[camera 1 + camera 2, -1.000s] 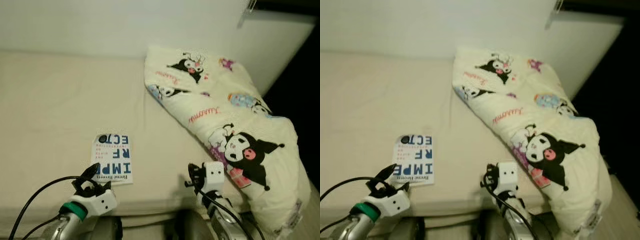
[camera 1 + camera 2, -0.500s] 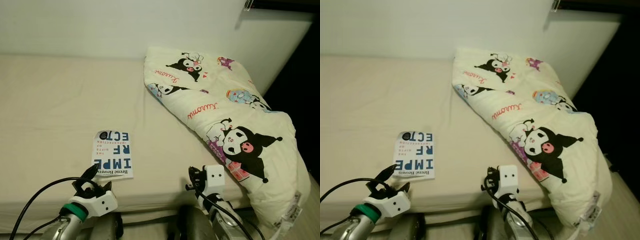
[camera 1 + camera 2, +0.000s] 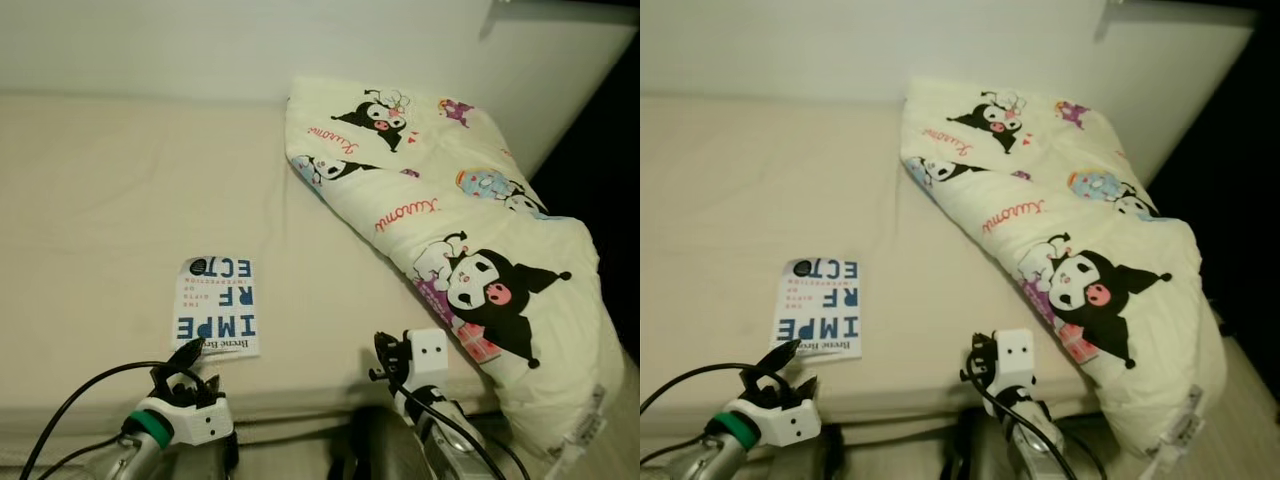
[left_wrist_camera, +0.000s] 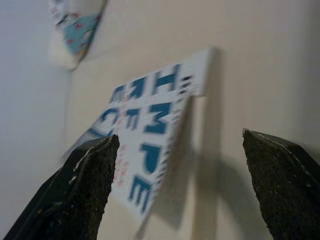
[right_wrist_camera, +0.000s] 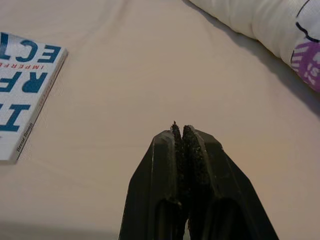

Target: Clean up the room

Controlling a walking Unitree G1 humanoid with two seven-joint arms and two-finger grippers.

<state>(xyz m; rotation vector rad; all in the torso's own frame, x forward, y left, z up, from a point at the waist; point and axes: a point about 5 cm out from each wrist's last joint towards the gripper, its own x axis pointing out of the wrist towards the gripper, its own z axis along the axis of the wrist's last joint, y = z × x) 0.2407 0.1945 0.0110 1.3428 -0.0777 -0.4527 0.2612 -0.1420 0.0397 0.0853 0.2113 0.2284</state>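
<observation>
Book (image 3: 217, 305) lies flat on the bed (image 3: 100, 200) just ahead of the left hand (image 3: 190, 362), fingers spread wide, long axis running away from it; right hand (image 5: 181, 137), pinched closed and empty, sits farther off beside the folded quilt.

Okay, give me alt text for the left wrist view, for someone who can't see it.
The left gripper, fingers open, faces the near edge of a white book with blue lettering lying flat on a beige bed. A patterned quilt sits beyond.
</observation>
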